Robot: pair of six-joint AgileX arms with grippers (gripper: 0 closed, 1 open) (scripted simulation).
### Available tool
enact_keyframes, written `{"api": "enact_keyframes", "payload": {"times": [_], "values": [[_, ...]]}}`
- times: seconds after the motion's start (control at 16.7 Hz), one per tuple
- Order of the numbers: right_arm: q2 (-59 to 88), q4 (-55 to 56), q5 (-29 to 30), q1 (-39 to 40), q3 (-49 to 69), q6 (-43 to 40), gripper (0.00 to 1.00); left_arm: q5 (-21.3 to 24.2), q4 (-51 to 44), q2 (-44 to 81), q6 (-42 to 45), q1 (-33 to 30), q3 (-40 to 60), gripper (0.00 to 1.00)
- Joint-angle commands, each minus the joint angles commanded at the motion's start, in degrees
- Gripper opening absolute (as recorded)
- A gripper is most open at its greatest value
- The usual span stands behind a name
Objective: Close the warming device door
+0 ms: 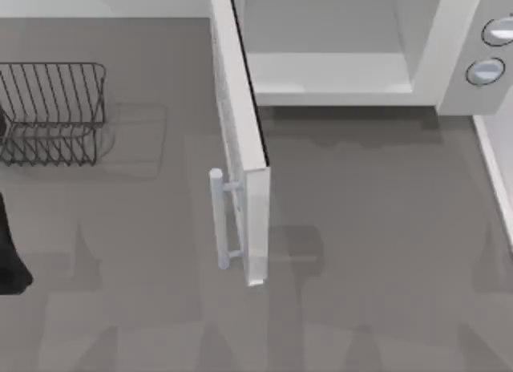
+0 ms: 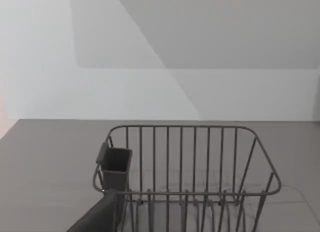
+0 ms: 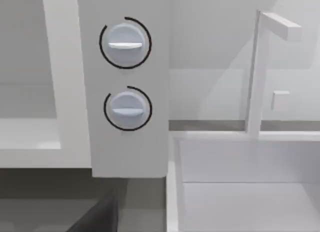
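Note:
The warming device [image 1: 457, 59] is a white box at the back of the table, its pale cavity [image 1: 329, 43] open to view. In the right wrist view its two round grey knobs [image 3: 125, 74] sit one above the other on the side panel. The door [image 1: 240, 139] stands swung wide open, edge-on, reaching out toward the table's front, with its slim grey bar handle [image 1: 220, 220] on its left face. My left arm [image 1: 10, 252] is a dark shape at the table's far left edge, well away from the door. A dark part of the left gripper [image 2: 100, 217] faces the rack; a dark part of the right gripper [image 3: 97, 217] lies below the knob panel.
A dark wire rack [image 1: 52, 111] stands at the back left with a small grey cup [image 2: 116, 167] hooked on its end. A white sink-like basin [image 3: 240, 187] with a white faucet [image 3: 260, 67] sits right of the microwave. Bare grey tabletop [image 1: 369, 252] lies in front of the cavity.

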Motion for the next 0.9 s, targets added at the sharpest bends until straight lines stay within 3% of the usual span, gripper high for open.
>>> {"api": "enact_keyframes", "payload": {"times": [0.42, 0.9], "values": [[0.0, 0.0, 0.0, 0.0, 0.0, 0.0, 1.00, 1.9, -4.9, 7.5, 5.3, -2.1, 6.0, 1.00], [0.0, 0.0, 0.0, 0.0, 0.0, 0.0, 1.00, 8.2, -28.0, 40.7, 27.2, -9.3, 32.5, 1.00]]}}
